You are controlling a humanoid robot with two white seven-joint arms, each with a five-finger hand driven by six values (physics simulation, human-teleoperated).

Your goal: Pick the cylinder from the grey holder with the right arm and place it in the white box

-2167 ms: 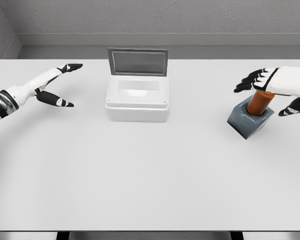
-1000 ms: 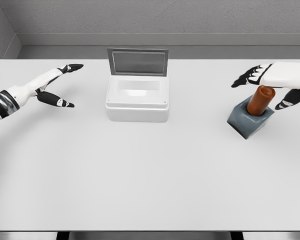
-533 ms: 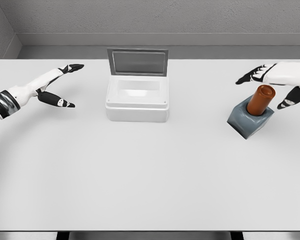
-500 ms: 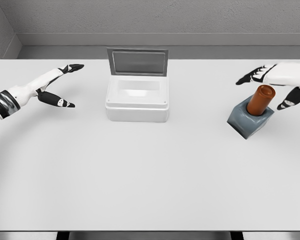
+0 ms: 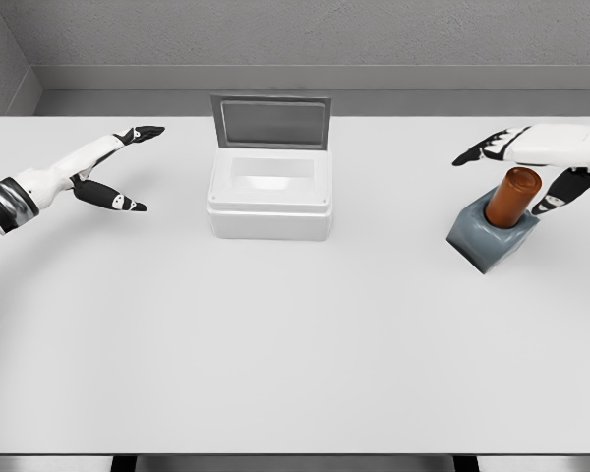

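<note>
While cylinder sits in holder, right hand hovers above, fingers spread.

Bare table between holder and box; raised lid behind

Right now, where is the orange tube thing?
In the head view the orange cylinder stands in the grey holder on the right side of the table, just below the open right hand and well right of the white box.
</note>
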